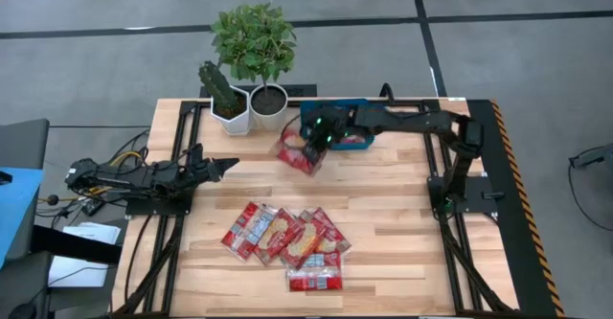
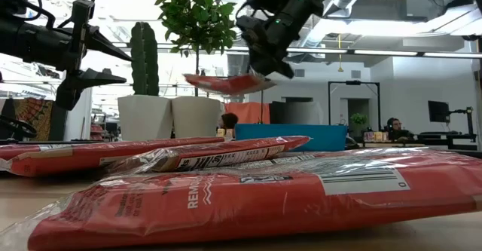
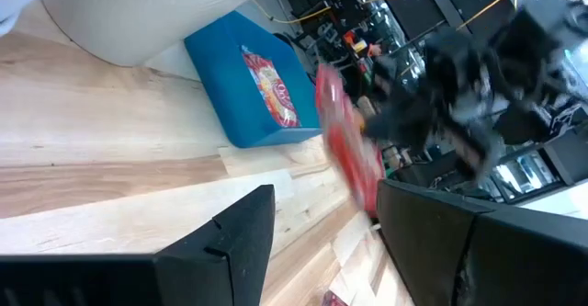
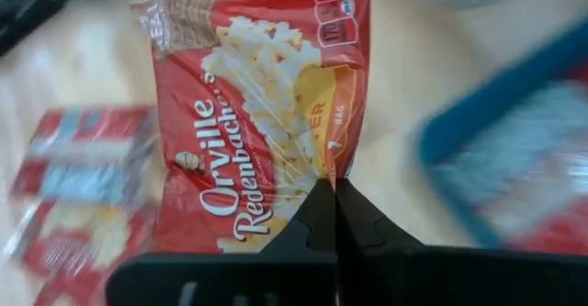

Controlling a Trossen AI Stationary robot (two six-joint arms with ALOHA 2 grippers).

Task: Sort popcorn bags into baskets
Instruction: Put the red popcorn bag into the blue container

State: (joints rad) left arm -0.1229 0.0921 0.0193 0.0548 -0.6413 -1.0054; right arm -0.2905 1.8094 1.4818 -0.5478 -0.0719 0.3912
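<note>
My right gripper (image 1: pixel 316 139) is shut on one red popcorn bag (image 1: pixel 299 155) and carries it in the air beside the blue tray (image 1: pixel 360 143), which my arm mostly covers. The left wrist view shows the tray (image 3: pixel 241 95) with one packet (image 3: pixel 272 87) lying in it. Several more red bags (image 1: pixel 287 242) lie overlapping in a heap on the table's near middle. My left gripper (image 1: pixel 226 167) waits open, off the table surface at the left, pointing toward the held bag. My right gripper pinches the bag between its two shut fingers at one side edge (image 4: pixel 333 170), its printed face toward the wrist camera. The fingers come slanting down from above. The bag (image 2: pixel 222 83) is lifted clear of the table and lies nearly level below the gripper.
Two white pots, one with a cactus (image 1: pixel 226 97) and one with a leafy plant (image 1: pixel 257 41), stand at the far edge just left of the tray. Bare wood lies between the heap and the tray. People sit in the room beyond the table.
</note>
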